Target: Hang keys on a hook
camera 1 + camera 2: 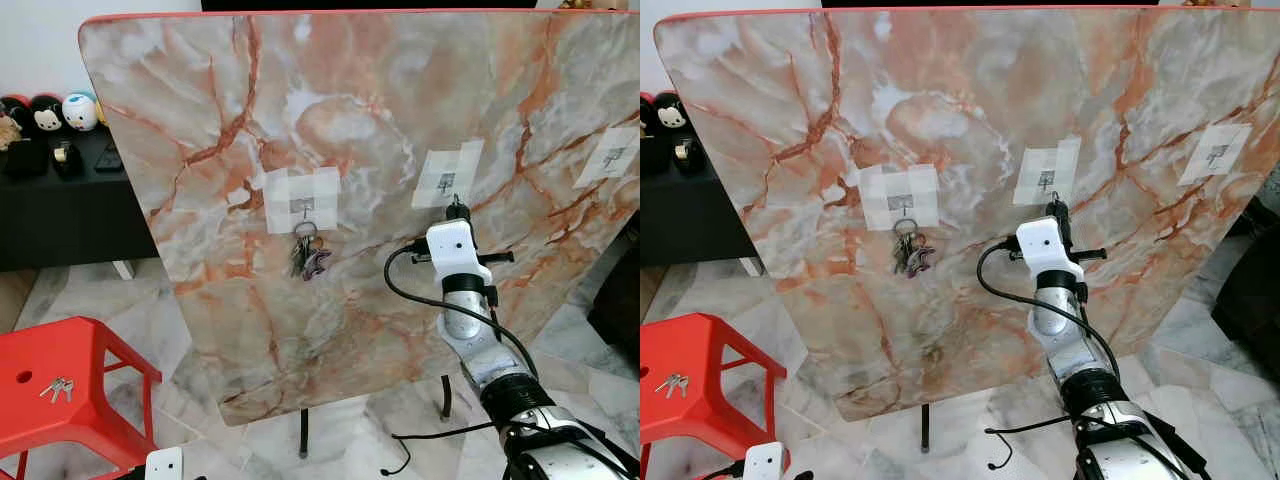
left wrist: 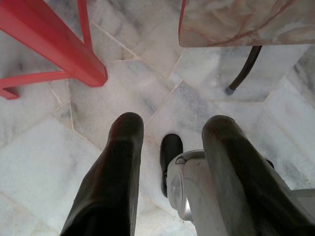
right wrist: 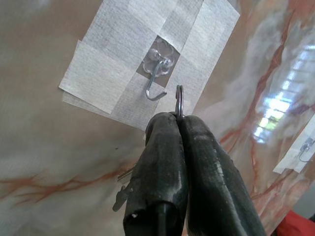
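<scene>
A marble-patterned desk top (image 1: 400,120) stands tipped up on its side, its face toward the camera, with three hooks taped to it in a row. The right tool (image 3: 178,120) is raised to the middle hook (image 3: 156,78), a small wire hook on a clear flower-shaped base under crossed strips of white tape (image 3: 103,73). Its two black fingers (image 3: 157,167) are pressed tight together on a key ring (image 3: 180,101), which sticks up from between the tips; the ring's top sits just beside the hook's curled end, close to it but apart, not over it. The tips of keys (image 3: 120,194) poke out beside the fingers lower down, mostly hidden. In the head views the right arm (image 1: 470,330) reaches up from the lower right, its white wrist housing just below the middle tape patch (image 1: 447,175). On the left hook (image 1: 304,208) another bunch of keys (image 1: 308,252) hangs already, with a purple piece among them. The third hook (image 1: 612,157) is near the right edge of the board. A further set of keys (image 1: 57,388) lies on a red stool (image 1: 70,400) at lower left. The left tool (image 2: 170,142) hangs low over the marble floor (image 2: 44,157), fingers spread apart and gripping nothing, the stool's red legs (image 2: 54,54) nearby. A dark cabinet (image 1: 60,215) with small figurines (image 1: 48,113) stands behind at the left.
</scene>
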Controlling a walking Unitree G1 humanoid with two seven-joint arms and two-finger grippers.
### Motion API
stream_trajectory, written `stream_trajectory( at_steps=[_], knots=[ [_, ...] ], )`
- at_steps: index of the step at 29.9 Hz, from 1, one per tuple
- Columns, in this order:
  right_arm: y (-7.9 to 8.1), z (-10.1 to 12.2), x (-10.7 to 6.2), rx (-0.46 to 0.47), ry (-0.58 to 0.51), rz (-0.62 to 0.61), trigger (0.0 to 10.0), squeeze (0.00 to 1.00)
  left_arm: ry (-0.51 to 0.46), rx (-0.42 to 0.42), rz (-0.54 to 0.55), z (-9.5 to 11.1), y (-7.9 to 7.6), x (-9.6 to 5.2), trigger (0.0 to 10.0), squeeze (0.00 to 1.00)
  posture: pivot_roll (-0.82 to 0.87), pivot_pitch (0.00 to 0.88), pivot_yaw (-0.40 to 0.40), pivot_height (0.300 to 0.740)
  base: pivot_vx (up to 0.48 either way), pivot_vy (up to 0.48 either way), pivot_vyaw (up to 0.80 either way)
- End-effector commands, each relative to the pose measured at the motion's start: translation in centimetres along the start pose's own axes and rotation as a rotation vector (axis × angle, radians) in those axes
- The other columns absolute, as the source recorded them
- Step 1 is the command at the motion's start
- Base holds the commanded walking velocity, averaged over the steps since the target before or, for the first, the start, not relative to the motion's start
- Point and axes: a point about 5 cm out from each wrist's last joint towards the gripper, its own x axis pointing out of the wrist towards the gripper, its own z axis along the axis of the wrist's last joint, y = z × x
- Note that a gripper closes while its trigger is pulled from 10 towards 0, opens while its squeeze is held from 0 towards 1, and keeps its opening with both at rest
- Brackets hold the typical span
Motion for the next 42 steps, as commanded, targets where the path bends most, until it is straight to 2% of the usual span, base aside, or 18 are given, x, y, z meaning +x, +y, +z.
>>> stream_trajectory(
  at_steps=[1, 20, 42],
  knots=[
    [-0.3, 0.3, 0.5, 0.016, 0.006, -0.021, 10.0, 0.0, 0.033, 0.001, 0.002, -0.7, 0.2, -0.2, 10.0, 0.0, 0.02, 0.0, -0.074, 0.74, 0.0, 0.0, 0.0],
    [0.1, 1.2, 1.6, 0.011, 0.014, -0.006, 10.0, 0.0, 0.064, -0.002, 0.01, -1.2, 0.7, -0.3, 10.0, 0.0, 0.03, 0.0, -0.077, 0.74, 0.0, 0.0, 0.0],
    [0.9, 0.8, 1.4, -0.039, 0.037, 0.064, 10.0, 0.0, 0.07, -0.004, 0.007, -1.2, 0.6, -0.3, 10.0, 0.0, 0.03, 0.0, -0.08, 0.74, 0.0, 0.0, 0.0]
  ],
)
